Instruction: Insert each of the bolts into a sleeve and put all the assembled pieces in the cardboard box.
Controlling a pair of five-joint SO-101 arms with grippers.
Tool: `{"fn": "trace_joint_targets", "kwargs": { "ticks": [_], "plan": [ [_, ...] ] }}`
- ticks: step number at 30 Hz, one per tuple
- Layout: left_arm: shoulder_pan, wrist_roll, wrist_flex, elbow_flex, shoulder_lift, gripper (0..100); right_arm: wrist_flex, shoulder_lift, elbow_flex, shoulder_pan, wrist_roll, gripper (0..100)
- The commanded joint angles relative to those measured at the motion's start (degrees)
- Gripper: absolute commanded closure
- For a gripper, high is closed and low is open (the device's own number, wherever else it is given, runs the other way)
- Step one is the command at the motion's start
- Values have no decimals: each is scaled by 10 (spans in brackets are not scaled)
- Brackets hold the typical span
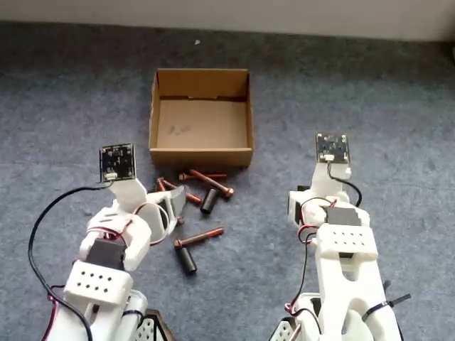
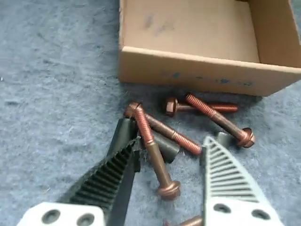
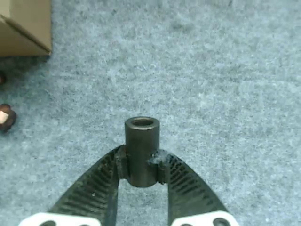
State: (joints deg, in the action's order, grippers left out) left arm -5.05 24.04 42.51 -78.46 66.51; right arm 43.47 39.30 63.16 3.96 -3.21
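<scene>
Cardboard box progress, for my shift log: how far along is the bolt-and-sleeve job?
Nothing finished: the brown cardboard box is empty. In hand: the right hand grips one dark cylindrical metal sleeve, its bore empty; the open left hand hangs over the loose copper-coloured bolts. Left: every insertion and boxing.

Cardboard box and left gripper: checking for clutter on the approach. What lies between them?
The left wrist view shows copper-coloured bolts lying crossed on the carpet between the left gripper and the cardboard box, with a dark sleeve.
</scene>
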Motion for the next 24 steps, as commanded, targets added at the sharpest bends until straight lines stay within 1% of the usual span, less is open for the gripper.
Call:
{"fn": "trace_joint_targets", "kwargs": {
  "ticks": [1,3,4,5,7,8,10,13,16,18,21,24],
  "plan": [
    [23,12,92,35,44,686,-11,15,-7,-4,-1,993],
    [36,6,111,45,64,710,-11,15,-7,-4,-1,993],
    [46,-18,113,49,73,720,-11,15,-7,-4,-1,993],
    [55,-58,113,50,80,732,-11,15,-7,-4,-1,993],
    [72,-164,110,50,93,760,-11,15,-7,-4,-1,993],
    [76,-221,110,50,96,774,-11,15,-7,-4,-1,993],
    [77,-309,110,51,101,800,-11,15,-7,-4,-1,993],
    [79,-408,123,74,99,816,-11,15,-7,-4,-1,993],
    [79,-492,169,112,98,818,-11,15,-7,-3,-1,993],
    [78,-520,185,138,97,818,-11,15,-7,-3,-1,993],
    [78,-532,196,170,96,819,-11,15,-7,-2,-1,992],
    [76,-568,221,199,60,820,-11,15,-7,-2,-1,992]
  ]
}}
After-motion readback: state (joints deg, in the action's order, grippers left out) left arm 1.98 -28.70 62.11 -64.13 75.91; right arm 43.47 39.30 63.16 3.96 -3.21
